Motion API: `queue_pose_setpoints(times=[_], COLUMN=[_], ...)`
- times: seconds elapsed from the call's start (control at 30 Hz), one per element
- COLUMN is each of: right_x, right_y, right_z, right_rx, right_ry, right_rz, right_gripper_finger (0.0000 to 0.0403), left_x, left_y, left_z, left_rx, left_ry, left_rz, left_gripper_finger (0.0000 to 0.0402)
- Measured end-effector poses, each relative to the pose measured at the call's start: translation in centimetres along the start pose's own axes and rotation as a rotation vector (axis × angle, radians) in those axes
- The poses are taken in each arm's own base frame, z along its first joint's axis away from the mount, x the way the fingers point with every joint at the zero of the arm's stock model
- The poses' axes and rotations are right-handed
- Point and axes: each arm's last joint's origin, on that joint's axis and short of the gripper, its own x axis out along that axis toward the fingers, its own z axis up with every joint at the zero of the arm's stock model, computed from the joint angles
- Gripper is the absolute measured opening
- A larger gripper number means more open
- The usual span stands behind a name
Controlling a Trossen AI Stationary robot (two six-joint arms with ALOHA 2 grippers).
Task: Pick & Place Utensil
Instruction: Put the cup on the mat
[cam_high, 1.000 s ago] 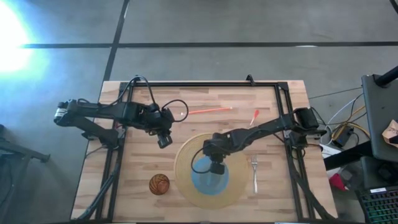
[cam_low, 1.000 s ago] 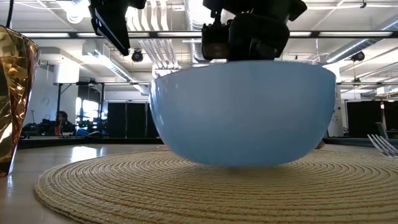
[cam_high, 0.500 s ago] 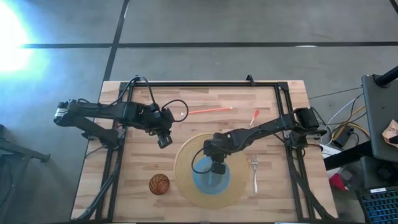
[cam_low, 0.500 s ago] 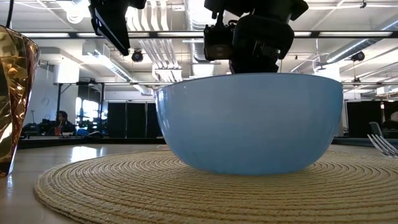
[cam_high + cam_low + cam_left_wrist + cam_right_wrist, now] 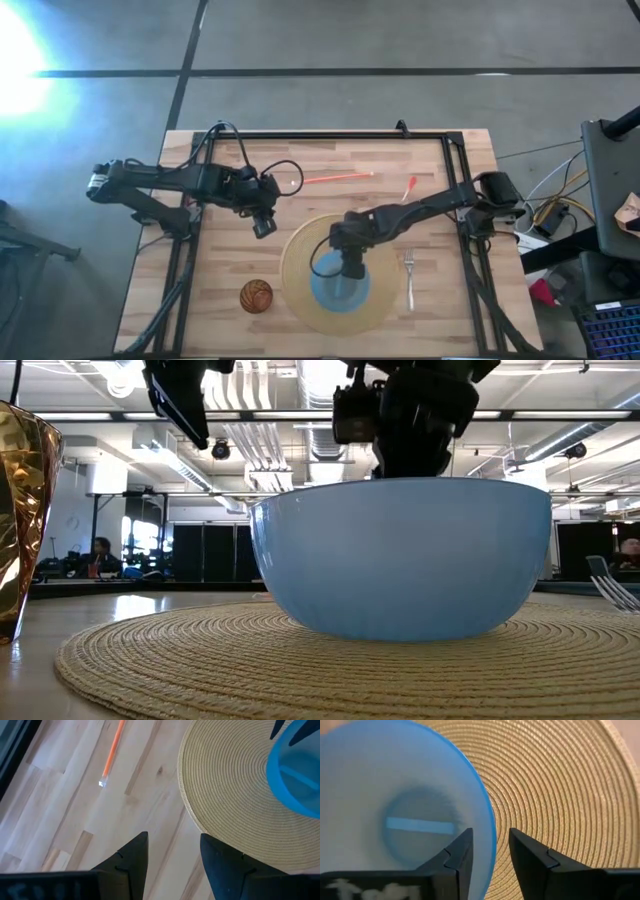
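Note:
A blue bowl (image 5: pixel 335 292) rests by its base on a round woven mat (image 5: pixel 300 260) near the table's front edge. My right gripper (image 5: pixel 490 834) stands open over the bowl's far rim (image 5: pixel 489 822), one finger inside and one outside, with the rim in the gap and no touch showing. A silver fork (image 5: pixel 409 276) lies on the wood just right of the mat. Two orange utensils (image 5: pixel 335 178) (image 5: pixel 410 186) lie farther back. Left of the mat, my left gripper (image 5: pixel 172 855) hovers open over bare wood with nothing between its fingers.
A brown striped cup sits left of the mat near the front edge. A shiny golden object (image 5: pixel 25 520) shows at the left of the low view. A black frame (image 5: pixel 330 134) runs along the table's far and side edges.
The bowl hung just above the mat a second ago. It has come down and now rests on the mat. My right gripper went down with it and has since risen a little over the rim.

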Motion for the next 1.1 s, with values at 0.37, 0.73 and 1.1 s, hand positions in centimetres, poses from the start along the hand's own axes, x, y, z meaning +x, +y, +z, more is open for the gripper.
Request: queue_pose_setpoints(times=[0.37, 0.73, 1.1], right_x=[-4.2, -8.7, -12.1], right_y=[0.1, -0.8, -2.2], right_z=[0.0, -2.0, -6.2], right_rx=[-0.064, -0.061, 0.018], right_ry=[-0.074, -0.186, -0.357], right_rz=[0.021, -0.053, -0.017], right_gripper_finger=[0.0135, 0.0115, 0.0102], left_x=[-0.5, -1.1, -2.5], left_y=[-0.1, -2.2, -5.7], left_z=[-0.1, -1.6, -4.1], left_rx=[0.006, 0.115, 0.198], left_ry=[0.032, 0.098, 0.118], left_rz=[-0.045, -0.119, -0.205], left_gripper_finger=[0.0172, 0.0172, 0.0172])
